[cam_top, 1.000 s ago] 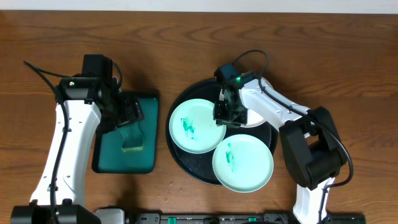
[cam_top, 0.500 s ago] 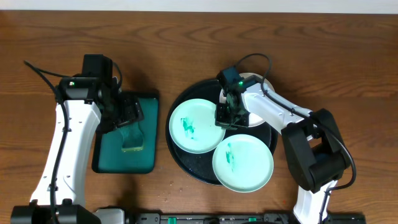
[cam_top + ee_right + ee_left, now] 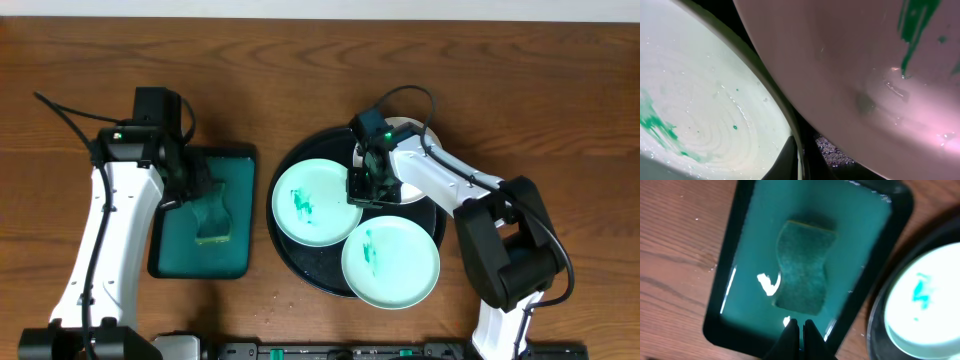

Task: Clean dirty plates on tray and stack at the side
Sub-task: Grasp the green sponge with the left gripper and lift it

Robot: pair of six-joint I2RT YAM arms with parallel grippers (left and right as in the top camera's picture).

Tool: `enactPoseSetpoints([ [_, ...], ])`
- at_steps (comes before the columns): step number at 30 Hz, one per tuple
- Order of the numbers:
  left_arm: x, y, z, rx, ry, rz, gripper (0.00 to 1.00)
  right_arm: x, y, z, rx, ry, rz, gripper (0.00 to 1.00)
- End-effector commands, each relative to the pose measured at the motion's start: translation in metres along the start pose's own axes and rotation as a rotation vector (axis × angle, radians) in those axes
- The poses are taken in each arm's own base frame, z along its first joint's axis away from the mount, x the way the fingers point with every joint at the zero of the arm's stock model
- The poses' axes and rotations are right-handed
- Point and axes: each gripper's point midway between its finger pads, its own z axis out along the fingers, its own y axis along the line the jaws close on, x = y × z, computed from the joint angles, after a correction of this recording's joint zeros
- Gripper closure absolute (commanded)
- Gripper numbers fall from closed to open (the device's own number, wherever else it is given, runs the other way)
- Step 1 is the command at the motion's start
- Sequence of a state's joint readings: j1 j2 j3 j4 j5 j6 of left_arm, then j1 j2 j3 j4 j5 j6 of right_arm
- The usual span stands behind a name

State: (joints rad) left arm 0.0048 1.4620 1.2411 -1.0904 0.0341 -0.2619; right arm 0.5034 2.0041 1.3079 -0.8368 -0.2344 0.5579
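Observation:
The round black tray point(image 3: 300, 268) carries three plates. The left plate point(image 3: 312, 205) has a teal smear, and its right rim sits between the fingers of my right gripper point(image 3: 362, 190), which is shut on it. In the right wrist view that rim point(image 3: 790, 127) runs down into my right gripper point(image 3: 800, 156), with a second smeared plate point(image 3: 865, 65) overlapping at the upper right. The front plate point(image 3: 392, 265) is smeared too. The back plate point(image 3: 410, 188) is mostly hidden under the right arm. My left gripper point(image 3: 801, 326) is shut on nothing above the teal tray.
A rectangular teal-green tray point(image 3: 172, 255) lies left of the black tray and holds a green sponge point(image 3: 802, 267), just ahead of my left fingertips. Bare wood tabletop point(image 3: 560, 100) surrounds both trays. The black tray's rim point(image 3: 879, 330) shows at the right of the left wrist view.
My left gripper has gone from open to shut over the teal tray with nothing in it. My right gripper has closed on the left plate's rim and barely shifted.

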Motion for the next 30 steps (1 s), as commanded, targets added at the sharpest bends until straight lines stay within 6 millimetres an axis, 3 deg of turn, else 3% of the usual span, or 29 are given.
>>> enactPoseSetpoints([
  [1, 0.006, 0.014, 0.02, -0.08, 0.027, -0.006, 0.93, 0.018, -0.021, 0.027, 0.074, 0.068, -0.005, 0.99],
  [4, 0.007, 0.014, 0.035, -0.083, 0.046, -0.005, 0.87, 0.02, -0.022, 0.029, 0.075, 0.07, -0.004, 0.99],
  [7, 0.013, 0.012, 0.053, -0.075, 0.083, -0.005, 0.59, 0.021, -0.024, 0.03, 0.077, 0.073, -0.004, 0.99],
  [10, 0.018, 0.007, 0.07, -0.052, 0.127, -0.005, 0.51, 0.022, -0.024, 0.031, 0.078, 0.075, -0.003, 0.99],
  [17, 0.025, 0.002, 0.108, -0.048, 0.219, -0.005, 0.52, 0.022, -0.024, 0.031, 0.078, 0.075, -0.003, 0.99],
  [20, 0.03, -0.002, 0.124, -0.031, 0.27, -0.005, 0.6, 0.022, -0.024, 0.031, 0.078, 0.075, -0.003, 0.99],
  [27, 0.032, -0.007, 0.135, -0.006, 0.291, 0.017, 0.65, 0.022, -0.024, 0.031, 0.078, 0.075, -0.003, 0.99],
  [30, 0.029, -0.008, 0.135, -0.002, 0.281, 0.016, 0.91, 0.022, -0.024, 0.031, 0.079, 0.077, -0.002, 0.99],
])
